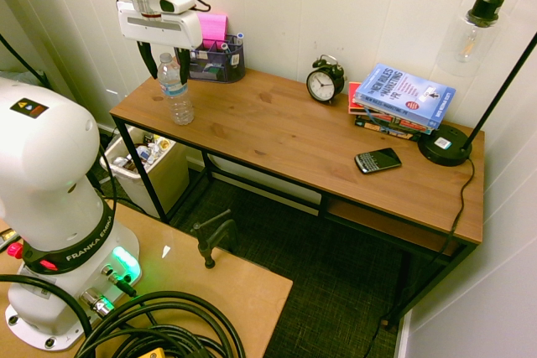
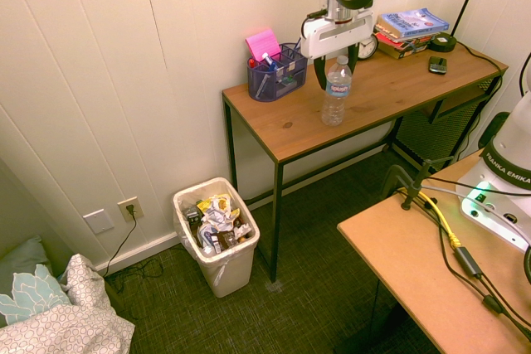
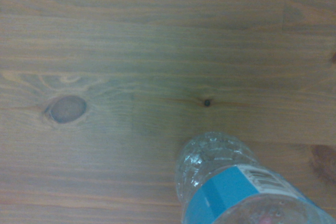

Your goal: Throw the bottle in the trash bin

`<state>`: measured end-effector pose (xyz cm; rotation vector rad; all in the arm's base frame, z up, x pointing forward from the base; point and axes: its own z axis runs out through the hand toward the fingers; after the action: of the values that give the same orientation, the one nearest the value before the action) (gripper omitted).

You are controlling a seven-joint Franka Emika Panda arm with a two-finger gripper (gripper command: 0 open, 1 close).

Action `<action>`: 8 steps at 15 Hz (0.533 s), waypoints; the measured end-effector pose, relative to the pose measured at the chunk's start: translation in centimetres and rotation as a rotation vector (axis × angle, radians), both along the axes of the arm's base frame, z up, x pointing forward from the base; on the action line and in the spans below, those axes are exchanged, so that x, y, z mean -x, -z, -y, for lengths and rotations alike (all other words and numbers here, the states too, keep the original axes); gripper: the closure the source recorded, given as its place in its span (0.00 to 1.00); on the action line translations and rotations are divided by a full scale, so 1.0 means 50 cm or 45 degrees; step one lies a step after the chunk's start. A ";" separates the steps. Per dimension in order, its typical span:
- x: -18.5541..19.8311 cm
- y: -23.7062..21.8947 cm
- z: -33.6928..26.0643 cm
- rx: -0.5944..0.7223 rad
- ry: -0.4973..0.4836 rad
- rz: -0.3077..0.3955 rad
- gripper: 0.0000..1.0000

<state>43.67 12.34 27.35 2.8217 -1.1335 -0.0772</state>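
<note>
Bottle (image 1: 175,90) upright on desk (image 1: 277,127), prob. light, thin-walled, slippery; grip ribbed mid-body. Pincer (image 1: 164,67) spread wide astride cap, holding nothing.

A clear ribbed plastic bottle (image 1: 175,90) stands on a knotty, matt wooden desk (image 1: 285,136); the cream plastic trash bin (image 2: 217,234) holds crumpled paper.

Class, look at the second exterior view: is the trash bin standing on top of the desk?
No, the trash bin stands on the floor beside the desk.
</note>
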 end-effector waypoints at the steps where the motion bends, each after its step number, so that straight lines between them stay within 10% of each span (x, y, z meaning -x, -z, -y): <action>1: -0.003 0.001 -0.003 0.004 -0.003 0.001 1.00; 8: -0.017 0.003 -0.012 0.004 -0.006 0.000 1.00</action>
<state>44.53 12.95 27.22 2.8215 -1.1263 -0.0752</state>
